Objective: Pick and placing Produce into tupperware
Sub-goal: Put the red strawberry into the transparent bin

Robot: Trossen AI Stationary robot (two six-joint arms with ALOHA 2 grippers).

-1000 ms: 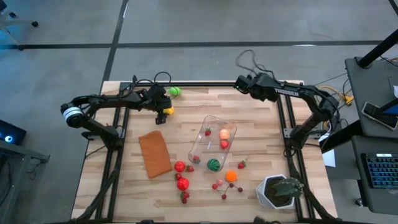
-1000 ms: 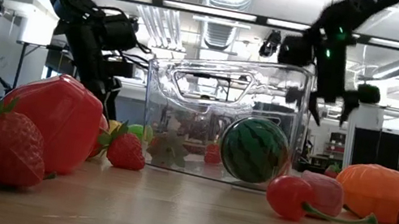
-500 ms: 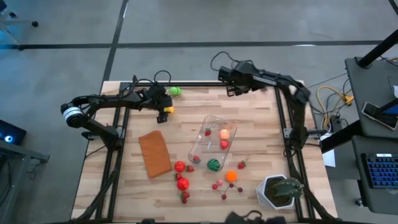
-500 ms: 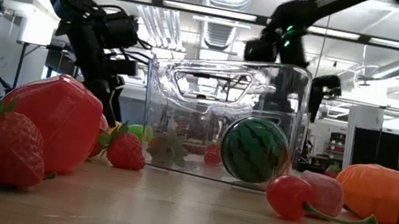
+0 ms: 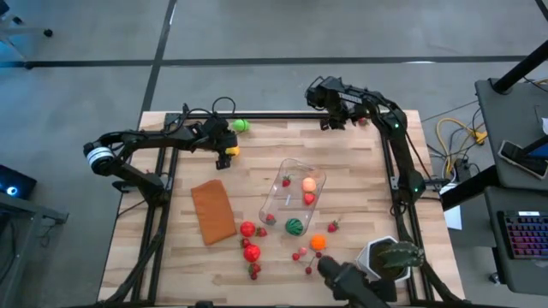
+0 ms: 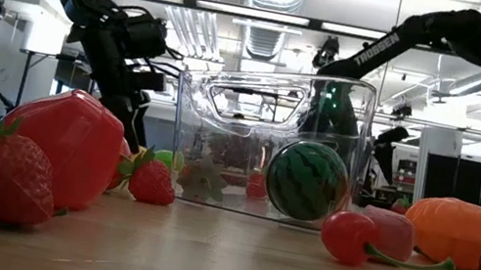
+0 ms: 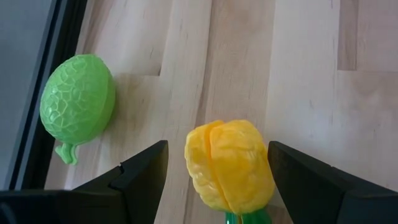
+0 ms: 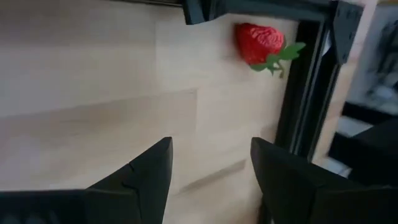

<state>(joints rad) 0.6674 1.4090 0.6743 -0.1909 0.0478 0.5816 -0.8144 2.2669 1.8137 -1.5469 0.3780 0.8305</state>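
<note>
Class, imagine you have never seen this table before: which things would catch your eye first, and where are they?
The clear tupperware at the table's middle, already holding a few red and orange pieces, with bright toy produce scattered at its near end. At the far edge, the left gripper stands open around a yellow pepper, beside a green melon.

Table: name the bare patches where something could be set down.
Bare wood lies between the tupperware and the table's right rail, and left of the brown mat. Crowded: the near edge, from the red produce to the plant pot.
</note>
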